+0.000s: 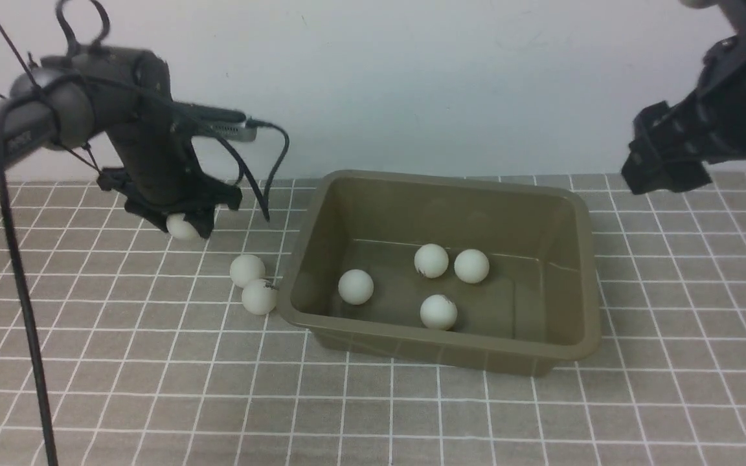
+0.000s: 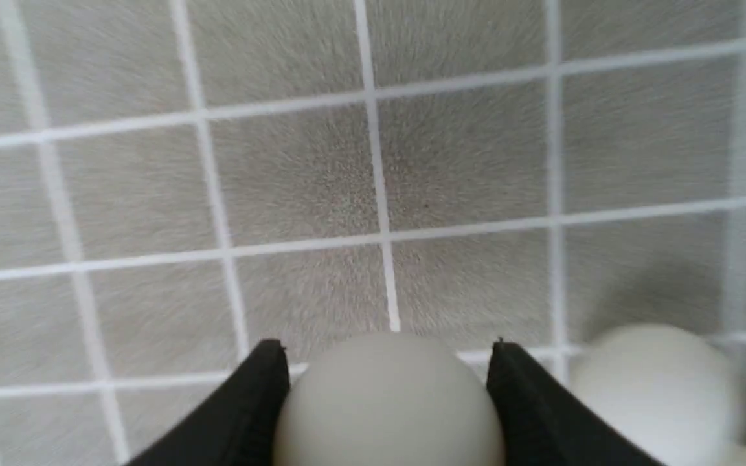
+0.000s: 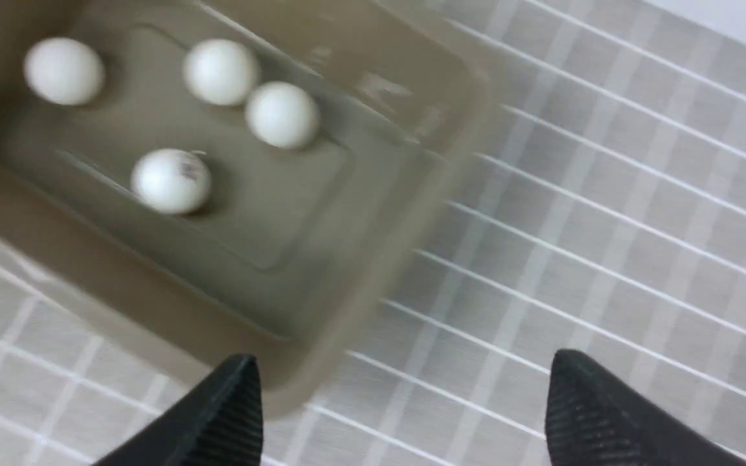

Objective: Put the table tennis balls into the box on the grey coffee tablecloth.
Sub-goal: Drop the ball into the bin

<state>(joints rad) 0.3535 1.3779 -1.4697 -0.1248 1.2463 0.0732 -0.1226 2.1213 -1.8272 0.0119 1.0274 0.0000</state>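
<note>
The grey coffee tablecloth [image 1: 153, 388] lies flat on the tabletop beneath both tools and carries everything. On it the box [image 1: 451, 213] sits between and below the two tools, mouth up so balls can drop in. Its long axis runs from one tool's side toward the other's, slightly skewed.

The right tool [image 1: 661, 178] hangs high past the box's right end, its jaws wide and empty. We judge it is moving, clear of the drop zone. The left tool [image 1: 186, 223] grips the held ball [image 2: 389, 401] from two sides, apparently above the cloth, fit for carrying.

Four table tennis balls [image 1: 431, 261] lie on the box floor. The two loose balls [image 1: 247, 270] rest touching each other, below the left tool on its box side. The nearer is hard against the wall or just beside it. Spheres have no long axis.
</note>
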